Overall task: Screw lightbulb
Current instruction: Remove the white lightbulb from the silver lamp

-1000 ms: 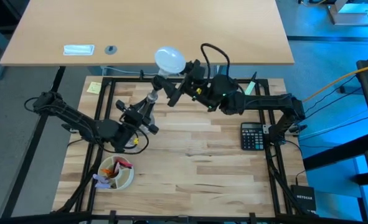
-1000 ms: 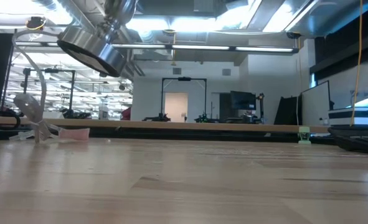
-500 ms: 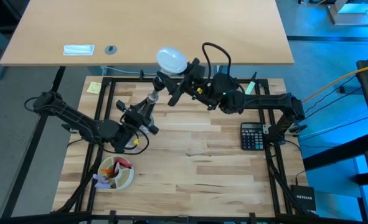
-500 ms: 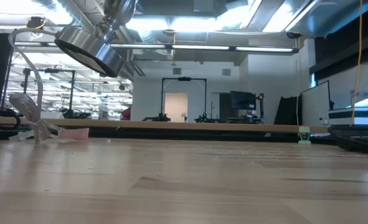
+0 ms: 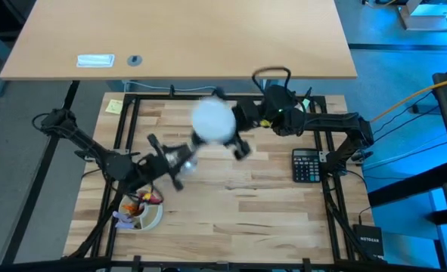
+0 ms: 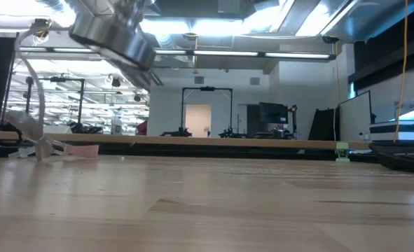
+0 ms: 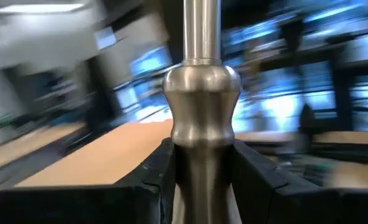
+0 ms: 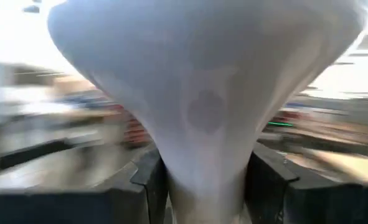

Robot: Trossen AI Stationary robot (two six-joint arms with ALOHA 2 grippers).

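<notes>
The lightbulb point(image 5: 212, 121), blurred, is seen raised above the middle of the worktop point(image 5: 246, 204), its narrow neck clamped between the fingers point(image 8: 147, 180) of the right gripper point(image 5: 238, 140). At its 8 o'clock, the silver stand point(image 7: 201, 112) is held by its stem in the left gripper point(image 5: 170, 160). A calculator point(image 5: 308, 165) lies at 4 o'clock, a bowl point(image 5: 140, 211) at 7 o'clock.

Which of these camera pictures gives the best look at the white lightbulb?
The right wrist view: the lightbulb fills it, its narrow neck gripped between the right gripper's dark fingers. The high view shows it whole but blurred, above the table. The low view and left wrist view miss it, showing only the silver stand.
</notes>
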